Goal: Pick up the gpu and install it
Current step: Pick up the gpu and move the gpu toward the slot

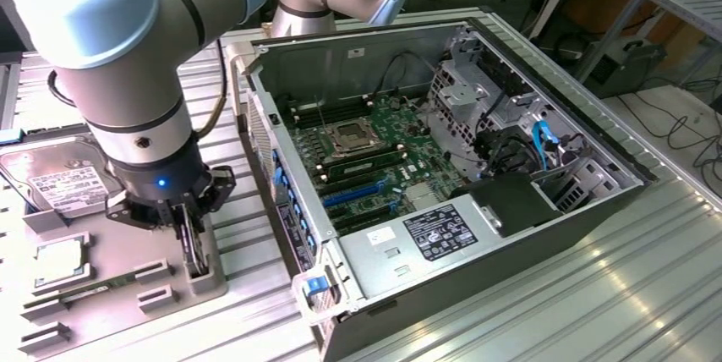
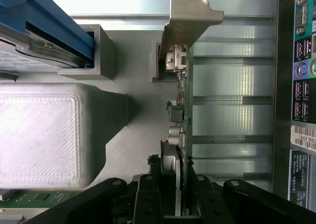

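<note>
The gpu stands on its long edge in a slot of the grey holder, at the exterior view's left, just beside the open computer case but outside it. In the wrist view I see the gpu edge-on: a thin board with small parts along it and its pale metal bracket at the far end, next to a grey slot block of the holder. My fingers come down on it from above and are closed in on the card – one finger on each face, pressed against it, the gap no wider than the card itself. Its lower edge sits in the holder.

Around it on the same holder lie a hard drive with a white label, a square silver chip and a green memory stick. The case lies on its side on the ribbed metal desk, its motherboard exposed – blue card slots facing up. The case's rear ports show in the wrist view.
</note>
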Controlling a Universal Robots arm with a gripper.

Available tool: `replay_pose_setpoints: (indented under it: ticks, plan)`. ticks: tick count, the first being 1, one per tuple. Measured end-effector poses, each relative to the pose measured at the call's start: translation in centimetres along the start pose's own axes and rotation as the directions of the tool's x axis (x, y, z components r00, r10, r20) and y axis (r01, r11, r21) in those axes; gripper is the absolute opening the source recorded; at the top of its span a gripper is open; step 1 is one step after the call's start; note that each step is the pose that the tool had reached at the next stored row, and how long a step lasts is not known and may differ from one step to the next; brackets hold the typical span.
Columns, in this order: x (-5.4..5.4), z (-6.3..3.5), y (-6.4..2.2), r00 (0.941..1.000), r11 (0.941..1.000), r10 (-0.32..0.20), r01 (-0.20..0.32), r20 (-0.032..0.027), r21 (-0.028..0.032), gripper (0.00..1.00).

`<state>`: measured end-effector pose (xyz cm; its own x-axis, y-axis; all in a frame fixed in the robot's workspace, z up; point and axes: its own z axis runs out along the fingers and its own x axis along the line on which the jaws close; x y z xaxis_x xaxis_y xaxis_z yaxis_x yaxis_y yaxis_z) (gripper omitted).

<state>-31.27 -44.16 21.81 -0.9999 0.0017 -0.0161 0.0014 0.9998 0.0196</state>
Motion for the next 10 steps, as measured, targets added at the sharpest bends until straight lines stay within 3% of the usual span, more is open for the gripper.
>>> replay_pose_setpoints:
  ticks: [2, 6, 8, 10]
  plan:
    - [0.0, -1.05, 0.02, 1.0, 1.0, 0.0, 0.0, -0.0001, 0.0001, 0.28]
    - [-0.1, -4.09, 0.08, 1.0, 1.0, 0.0, 0.0, -0.0001, 0.0001, 0.28]
    - [-0.1, -6.44, 0.12, 1.0, 1.0, 0.0, 0.0, -0.0001, 0.0001, 0.28]
    - [-0.1, -7.22, 0.14, 1.0, 1.0, 0.0, 0.0, -0.0001, 0.0001, 0.28]
